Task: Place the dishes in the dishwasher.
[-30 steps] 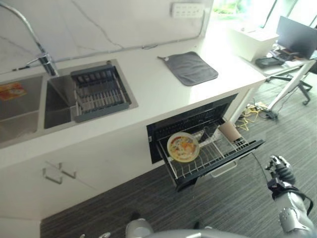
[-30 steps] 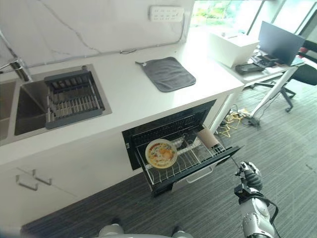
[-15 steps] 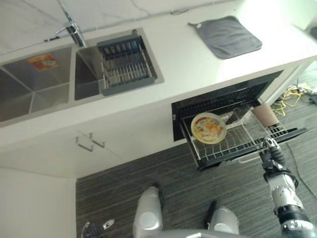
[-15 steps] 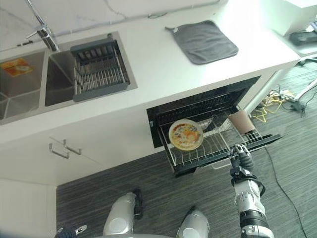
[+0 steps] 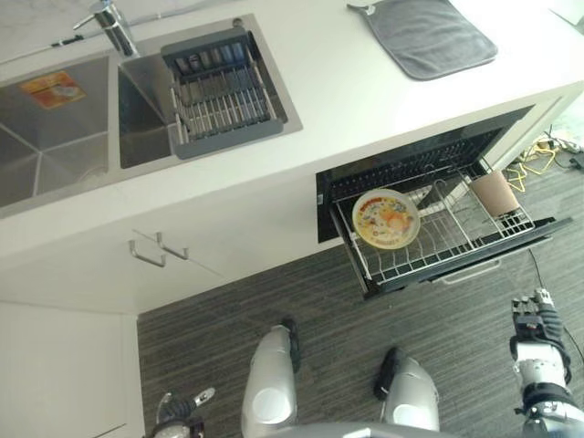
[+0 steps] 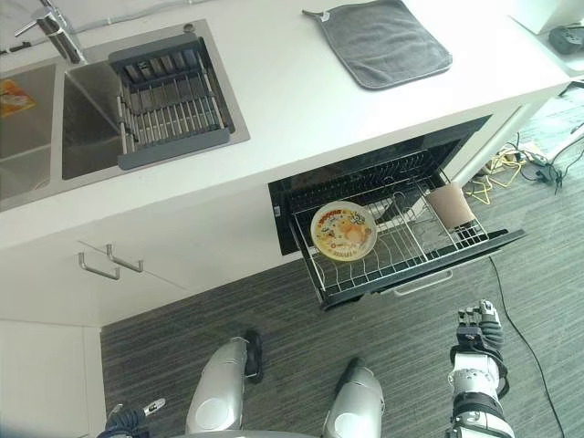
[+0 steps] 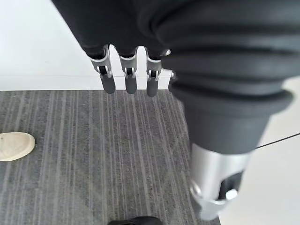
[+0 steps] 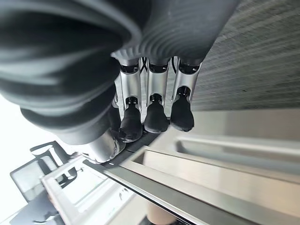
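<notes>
The dishwasher's drawer (image 5: 456,270) stands pulled out under the counter, its wire rack (image 6: 401,248) showing. A round plate with a yellow and orange pattern (image 5: 386,219) leans in the rack's left part. A tan cup (image 5: 494,192) lies at the rack's right end. My right hand (image 5: 534,321) hangs over the carpet in front of the drawer's right corner, apart from it. Its fingers (image 8: 155,115) are curled and hold nothing, with the drawer's front past them. My left hand (image 7: 126,77) hangs low at my left side over the carpet, fingers straight and empty.
A double sink (image 5: 55,137) holds a grey dish rack (image 5: 219,91), with a tap (image 5: 109,18) behind it. A grey mat (image 5: 429,35) lies on the white counter (image 5: 347,100). Cupboard handles (image 5: 157,248) show below the sink. A pale shoe (image 7: 14,145) rests on the carpet.
The camera has tipped down, shifting the whole picture. My right hand, which was at the drawer's front edge half a second ago, has come away and now hangs lower over the carpet.
</notes>
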Robot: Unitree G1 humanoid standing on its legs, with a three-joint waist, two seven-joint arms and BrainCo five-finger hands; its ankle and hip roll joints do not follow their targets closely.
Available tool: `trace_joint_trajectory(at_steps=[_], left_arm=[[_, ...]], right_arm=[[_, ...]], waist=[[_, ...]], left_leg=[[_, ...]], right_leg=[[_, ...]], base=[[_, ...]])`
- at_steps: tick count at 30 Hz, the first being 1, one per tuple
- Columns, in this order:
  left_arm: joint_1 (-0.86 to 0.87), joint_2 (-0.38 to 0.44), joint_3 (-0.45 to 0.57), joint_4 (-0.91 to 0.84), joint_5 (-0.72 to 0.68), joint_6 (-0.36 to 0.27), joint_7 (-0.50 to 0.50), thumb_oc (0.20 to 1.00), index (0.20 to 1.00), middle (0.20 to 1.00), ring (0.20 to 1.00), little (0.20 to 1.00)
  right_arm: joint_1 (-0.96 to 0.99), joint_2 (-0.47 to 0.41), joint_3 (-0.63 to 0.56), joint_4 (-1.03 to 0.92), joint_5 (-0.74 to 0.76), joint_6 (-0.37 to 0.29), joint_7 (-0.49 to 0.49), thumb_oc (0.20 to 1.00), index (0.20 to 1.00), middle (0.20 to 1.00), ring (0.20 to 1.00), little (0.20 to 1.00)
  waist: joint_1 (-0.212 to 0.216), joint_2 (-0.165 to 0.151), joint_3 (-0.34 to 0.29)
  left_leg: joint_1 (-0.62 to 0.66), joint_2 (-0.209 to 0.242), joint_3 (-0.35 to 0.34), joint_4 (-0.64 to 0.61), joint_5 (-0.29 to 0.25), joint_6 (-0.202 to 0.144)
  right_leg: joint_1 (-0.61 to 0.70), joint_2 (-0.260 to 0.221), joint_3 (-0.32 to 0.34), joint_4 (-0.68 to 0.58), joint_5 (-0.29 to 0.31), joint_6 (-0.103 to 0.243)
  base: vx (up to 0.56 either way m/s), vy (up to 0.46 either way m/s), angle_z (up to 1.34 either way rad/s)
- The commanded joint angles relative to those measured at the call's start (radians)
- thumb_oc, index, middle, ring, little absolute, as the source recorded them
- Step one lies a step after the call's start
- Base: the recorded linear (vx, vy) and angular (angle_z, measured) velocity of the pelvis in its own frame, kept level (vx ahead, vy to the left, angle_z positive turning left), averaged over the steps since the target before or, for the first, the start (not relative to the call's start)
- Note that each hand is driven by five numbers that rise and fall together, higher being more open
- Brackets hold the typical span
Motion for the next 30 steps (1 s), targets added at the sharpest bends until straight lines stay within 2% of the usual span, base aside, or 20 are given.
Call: trace_joint_trajectory(at_steps=[1, 4, 6, 8, 9, 10, 11, 12, 21, 30], left_arm=[[0.003, 0.041, -0.037, 0.008, -0.033, 0.0, 0.019, 1.0, 1.0, 1.0, 1.0, 1.0], [-0.007, 0.048, -0.039, 0.011, -0.034, 0.003, 0.016, 1.0, 1.0, 1.0, 1.0, 1.0], [-0.019, 0.053, -0.049, 0.008, -0.035, 0.011, 0.016, 1.0, 1.0, 1.0, 1.0, 1.0], [-0.029, 0.053, -0.059, 0.016, -0.036, 0.011, 0.016, 1.0, 1.0, 1.0, 1.0, 1.0], [-0.036, 0.053, -0.062, 0.022, -0.031, 0.008, 0.014, 1.0, 1.0, 1.0, 1.0, 1.0], [-0.04, 0.053, -0.069, 0.028, -0.032, 0.008, 0.015, 1.0, 1.0, 1.0, 1.0, 1.0], [-0.042, 0.051, -0.076, 0.028, -0.033, 0.009, 0.019, 1.0, 1.0, 1.0, 1.0, 1.0], [-0.04, 0.051, -0.079, 0.033, -0.032, 0.007, 0.019, 1.0, 1.0, 1.0, 1.0, 1.0], [-0.027, 0.06, -0.097, 0.006, -0.017, 0.027, 0.012, 1.0, 1.0, 1.0, 1.0, 1.0], [-0.025, 0.061, -0.131, -0.023, -0.02, 0.038, -0.002, 1.0, 1.0, 1.0, 1.0, 1.0]], right_arm=[[-0.02, -0.056, -0.041, -0.034, 0.0, -0.031, 0.027, 0.2, 0.2, 0.2, 0.2, 0.2], [-0.032, -0.064, -0.034, 0.003, -0.005, 0.004, 0.051, 0.2, 0.2, 0.2, 0.2, 0.2], [-0.055, -0.07, -0.02, 0.04, 0.007, 0.05, 0.076, 0.2, 0.2, 0.2, 0.2, 0.2], [-0.082, -0.073, -0.001, 0.097, 0.011, 0.085, 0.096, 0.2, 0.2, 0.2, 0.2, 0.2], [-0.1, -0.076, 0.007, 0.131, 0.018, 0.108, 0.111, 0.2, 0.2, 0.2, 0.2, 0.2], [-0.121, -0.079, 0.018, 0.161, 0.025, 0.126, 0.115, 0.2, 0.2, 0.2, 0.2, 0.2], [-0.141, -0.082, 0.027, 0.18, 0.033, 0.14, 0.116, 0.2, 0.2, 0.2, 0.2, 0.2], [-0.153, -0.087, 0.033, 0.191, 0.033, 0.158, 0.114, 0.2, 0.2, 0.2, 0.2, 0.2], [-0.273, -0.152, 0.07, 0.277, -0.033, 0.22, 0.097, 0.2, 0.2, 0.2, 0.2, 0.2], [-0.403, -0.24, 0.12, 0.279, -0.116, 0.268, 0.098, 0.2, 0.2, 0.2, 0.2, 0.2]], waist=[[0.02, -0.001, -0.015], [0.023, -0.002, -0.017], [0.028, 0.001, -0.017], [0.035, 0.008, -0.018], [0.04, 0.012, -0.015], [0.046, 0.018, -0.019], [0.051, 0.023, -0.016], [0.055, 0.028, -0.019], [0.077, 0.07, -0.01], [0.086, 0.094, 0.007]], left_leg=[[0.1, 0.036, -0.077, -0.136, 0.091, -0.066], [0.094, 0.036, -0.078, -0.132, 0.089, -0.066], [0.086, 0.034, -0.08, -0.127, 0.087, -0.065], [0.084, 0.033, -0.092, -0.115, 0.062, -0.072], [0.073, 0.03, -0.086, -0.116, 0.081, -0.063], [0.079, 0.029, -0.097, -0.112, 0.06, -0.07], [0.07, 0.026, -0.09, -0.114, 0.078, -0.062], [0.077, 0.024, -0.1, -0.108, 0.054, -0.07], [0.051, -0.007, -0.114, -0.093, 0.04, -0.059], [0.028, -0.019, -0.117, -0.085, 0.039, -0.057]], right_leg=[[-0.021, -0.018, -0.002, -0.002, 0.081, -0.013], [-0.029, -0.018, 0.0, -0.002, 0.084, -0.011], [-0.039, -0.019, 0.002, 0.005, 0.082, -0.011], [-0.048, -0.022, 0.016, 0.028, 0.059, 0.001], [-0.058, -0.028, 0.005, 0.027, 0.076, -0.011], [-0.058, -0.029, 0.015, 0.04, 0.056, 0.002], [-0.067, -0.036, 0.004, 0.039, 0.071, -0.01], [-0.063, -0.036, 0.014, 0.051, 0.049, 0.003], [-0.119, -0.056, 0.046, 0.114, 0.024, 0.001], [-0.158, -0.066, 0.067, 0.143, 0.008, -0.006]], base=[[0.0, 0.0, 0.0], [0.0, 0.0, 0.0], [0.03, -0.003, 0.0], [0.03, -0.001, -0.01], [0.0, 0.0, 0.0], [-0.06, -0.003, 0.02], [0.09, -0.012, 0.04], [0.03, -0.001, 0.06], [0.02, 0.013, 0.04], [0.01, 0.018, -0.03]])
